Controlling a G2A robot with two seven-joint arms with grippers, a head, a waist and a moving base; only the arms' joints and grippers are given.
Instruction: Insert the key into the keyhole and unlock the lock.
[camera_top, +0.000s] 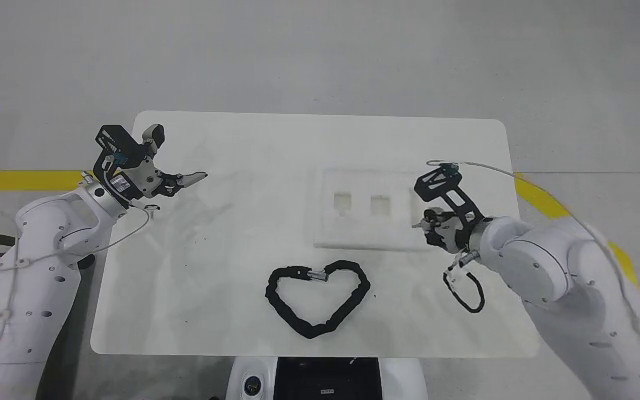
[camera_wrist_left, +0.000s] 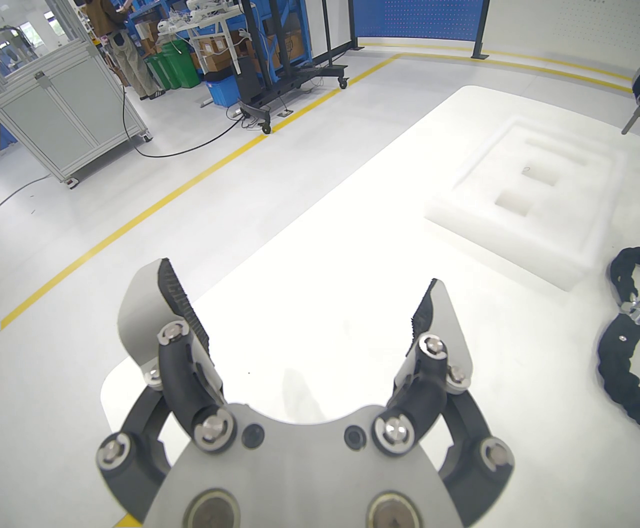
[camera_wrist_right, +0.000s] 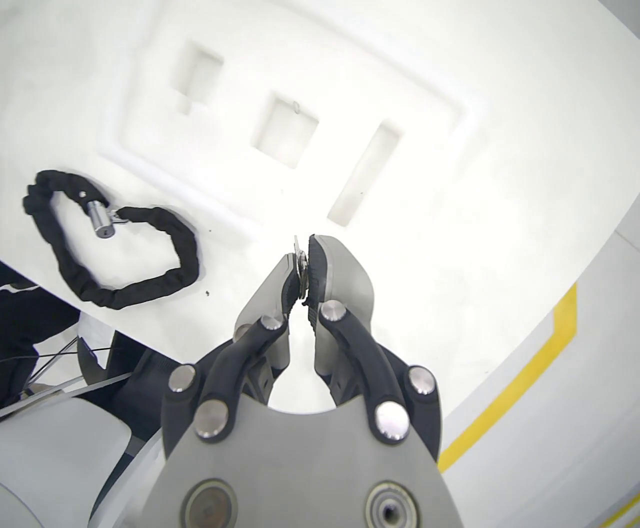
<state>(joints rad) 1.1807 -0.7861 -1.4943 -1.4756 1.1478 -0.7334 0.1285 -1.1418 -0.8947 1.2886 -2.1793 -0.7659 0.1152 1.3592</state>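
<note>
Right gripper (camera_wrist_right: 301, 256) is pressed together on the key (camera_wrist_right: 300, 264). We see a thin bit of metal nipped between the fingertips, its tip poking just past them. Held above the table (camera_top: 250, 200), just beside the right end of the white foam tray (camera_top: 372, 236). In the right wrist view the tray's long slot lies right past the fingertips. We count three recesses in that tray: two square ones and the slot.

Left gripper (camera_wrist_left: 300, 280) is spread wide, with bare tabletop showing between its ribbed pads (camera_wrist_left: 175, 295). It hangs over the far left part of the table, well apart from the tray and from the other arm.

The lock (camera_wrist_right: 101, 223) is a small silver cylinder lying on the table near the front edge, about mid-width, in front of the tray. It joins the two ends of a black fabric-sleeved chain (camera_top: 283, 308), which is laid in a closed, roughly heart-shaped loop. The key is well apart from the lock, not touching it. We cannot make out the keyhole itself.
</note>
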